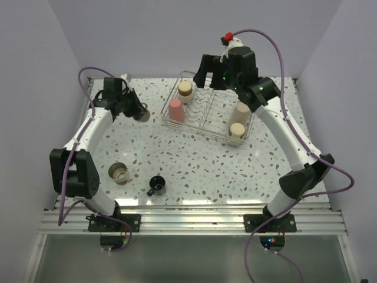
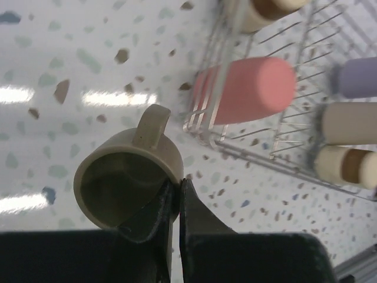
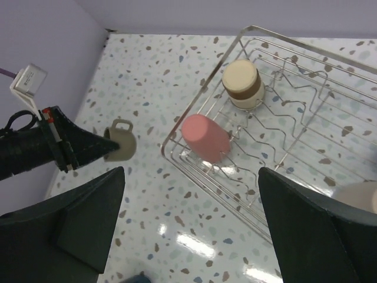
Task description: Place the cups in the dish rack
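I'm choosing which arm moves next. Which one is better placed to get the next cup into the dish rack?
Left. The left end effector is shut on the rim of a grey-beige handled cup, just beside the dish rack's left edge. The right end effector hangs open and empty over the rack.

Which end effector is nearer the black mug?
Left. The left end effector hangs past the black mug, toward the far left, gripping a grey-beige cup; the right end effector is over the dish rack, farther off.

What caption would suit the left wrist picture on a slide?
Left gripper pinching a grey-beige mug beside the wire rack holding a pink cup.
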### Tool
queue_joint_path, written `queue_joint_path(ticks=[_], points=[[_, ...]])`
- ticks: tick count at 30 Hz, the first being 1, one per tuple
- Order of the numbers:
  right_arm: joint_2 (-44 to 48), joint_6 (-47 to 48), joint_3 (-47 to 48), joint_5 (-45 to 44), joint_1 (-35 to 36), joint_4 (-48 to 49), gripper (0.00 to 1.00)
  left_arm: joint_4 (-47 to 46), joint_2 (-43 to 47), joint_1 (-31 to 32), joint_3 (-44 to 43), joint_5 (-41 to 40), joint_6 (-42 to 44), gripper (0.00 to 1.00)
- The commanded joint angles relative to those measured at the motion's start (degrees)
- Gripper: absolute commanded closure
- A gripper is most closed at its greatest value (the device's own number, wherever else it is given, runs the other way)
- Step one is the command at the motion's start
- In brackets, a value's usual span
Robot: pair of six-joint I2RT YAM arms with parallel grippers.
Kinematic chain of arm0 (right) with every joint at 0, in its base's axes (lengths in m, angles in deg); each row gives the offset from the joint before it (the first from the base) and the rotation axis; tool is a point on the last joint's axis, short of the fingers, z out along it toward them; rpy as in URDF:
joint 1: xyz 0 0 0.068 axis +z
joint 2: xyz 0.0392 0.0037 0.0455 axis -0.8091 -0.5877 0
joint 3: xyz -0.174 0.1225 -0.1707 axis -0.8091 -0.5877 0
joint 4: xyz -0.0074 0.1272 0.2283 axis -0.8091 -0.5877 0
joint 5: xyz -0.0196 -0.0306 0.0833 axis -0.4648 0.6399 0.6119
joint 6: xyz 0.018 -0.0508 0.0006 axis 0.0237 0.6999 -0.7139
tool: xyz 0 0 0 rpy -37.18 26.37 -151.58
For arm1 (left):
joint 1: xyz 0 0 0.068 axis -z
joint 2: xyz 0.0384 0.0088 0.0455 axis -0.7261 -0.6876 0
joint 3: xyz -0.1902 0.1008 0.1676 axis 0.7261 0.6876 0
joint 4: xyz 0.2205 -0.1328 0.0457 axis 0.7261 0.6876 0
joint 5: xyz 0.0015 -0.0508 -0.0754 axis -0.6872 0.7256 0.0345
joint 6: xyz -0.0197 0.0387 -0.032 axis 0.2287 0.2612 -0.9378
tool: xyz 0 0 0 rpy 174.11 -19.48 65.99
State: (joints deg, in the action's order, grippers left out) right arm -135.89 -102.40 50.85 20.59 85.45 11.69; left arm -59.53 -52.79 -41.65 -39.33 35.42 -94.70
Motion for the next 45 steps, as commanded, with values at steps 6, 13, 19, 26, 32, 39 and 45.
queue_joint_path(ticks=[6, 13, 19, 26, 32, 39, 45], points=[[-2.2, -21.14, -2.29, 35.79, -9.73, 22.75, 0.02, -24.76, 3.32, -1.39, -8.9, 28.07, -19.6, 1.0], [-5.63, -32.87, -4.14, 44.55, -9.56, 39.73, 0.01, -88.6, 1.4, -1.92, -0.46, 37.36, -58.27, 1.0], [-7.57, -32.61, -2.82, 45.6, -8.51, 40.0, 0.01, -116.02, -6.42, -1.83, 0.25, 34.55, -79.75, 1.0], [-10.46, -32.7, 0.95, 46.04, -5.6, 40.18, 0.02, -113.68, -6.52, -1.04, 0.16, 34.98, -77.92, 1.0], [-12.49, -27.52, 6.49, 43.94, -3.67, 32.01, 0.02, -114.38, -6.96, -0.51, 0.25, 34.46, -78.18, 1.0], [-13.98, -27.86, 8.95, 43.05, -3.4, 31.39, 0.01, -115.34, -7.22, -0.07, 1.39, 34.37, -78.53, 1.0], [-15.13, -29.18, 10.18, 43.23, -3.4, 32.18, 0.02, -113.94, -7.92, 1.33, 1.39, 34.19, -77.39, 1.0]])
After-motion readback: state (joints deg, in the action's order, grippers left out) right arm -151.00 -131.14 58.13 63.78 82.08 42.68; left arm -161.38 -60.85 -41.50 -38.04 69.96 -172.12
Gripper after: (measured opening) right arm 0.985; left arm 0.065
